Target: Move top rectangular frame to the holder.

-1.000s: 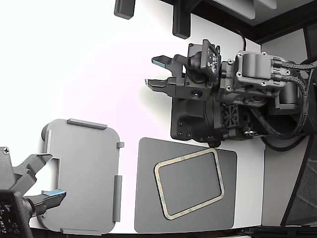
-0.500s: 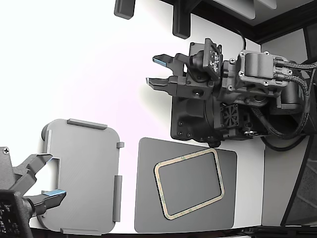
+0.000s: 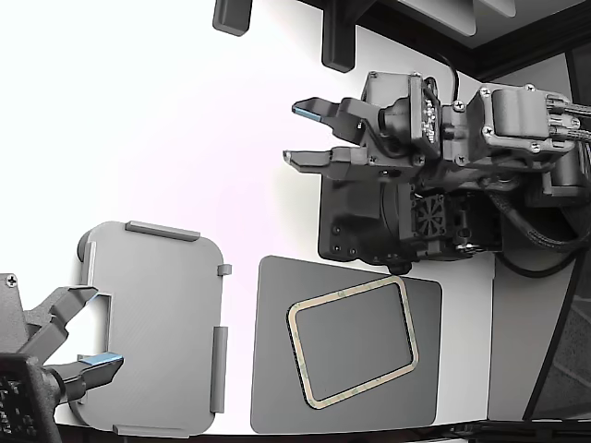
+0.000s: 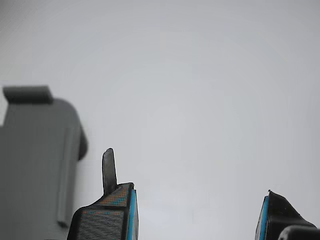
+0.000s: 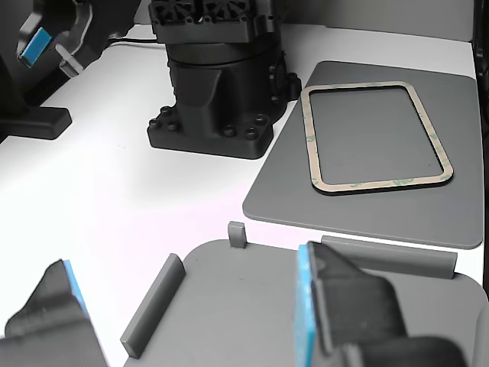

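The beige-tan rectangular frame lies flat on a dark grey mat at the bottom centre of the exterior view. It also shows in the other view. The light grey holder lies on the exterior view's left, and shows in the wrist view and in the other view. My gripper is open and empty. It hangs over bare white table, above the frame in the exterior picture and well apart from it. In the wrist view my gripper shows two blue-padded fingertips spread wide.
A black arm base stands just behind the mat, close to the frame's far edge. A second arm's gripper sits open at the holder's left side in the exterior view. The table's front edge runs just below the mat and holder.
My arm's wrist and gripper have shifted towards the exterior view's right and slightly up in that picture. The frame, mat, holder and second arm have not moved.
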